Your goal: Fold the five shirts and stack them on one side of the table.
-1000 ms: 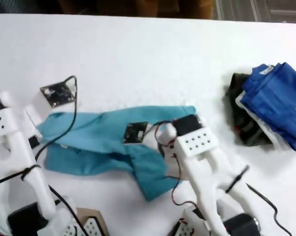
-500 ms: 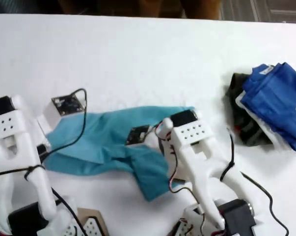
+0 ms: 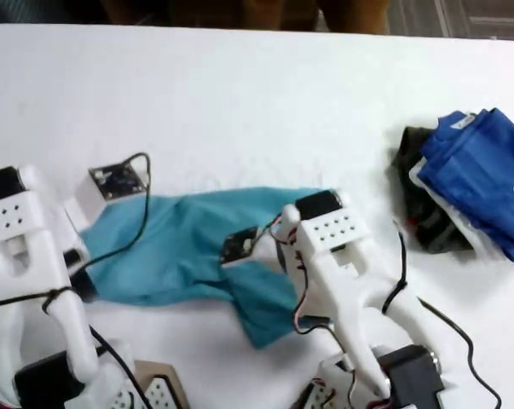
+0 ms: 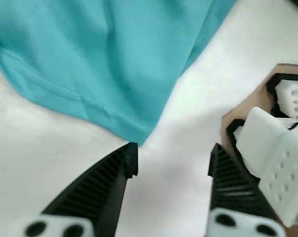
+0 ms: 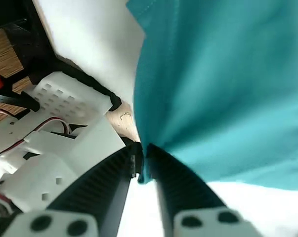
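A teal shirt (image 3: 176, 256) lies crumpled across the middle of the table, one flap trailing toward the near edge. My right gripper (image 5: 143, 160) is shut on a fold of the teal shirt (image 5: 218, 84); in the high view the right gripper (image 3: 269, 256) sits at the shirt's near-right part. My left gripper (image 4: 174, 158) stands open just off a hemmed corner of the teal shirt (image 4: 114, 64), with bare table between its fingers. From above, the left gripper (image 3: 79, 281) is at the shirt's left end.
A stack of folded shirts (image 3: 470, 183), blue on top of white and dark ones, rests at the table's right side. The arm bases (image 3: 146, 392) and cables crowd the near edge. The far half of the white table (image 3: 239, 94) is bare.
The left arm swung in toward the shirt's left end. The right gripper drew its fold slightly toward the near edge, and the shirt's left part flattened.
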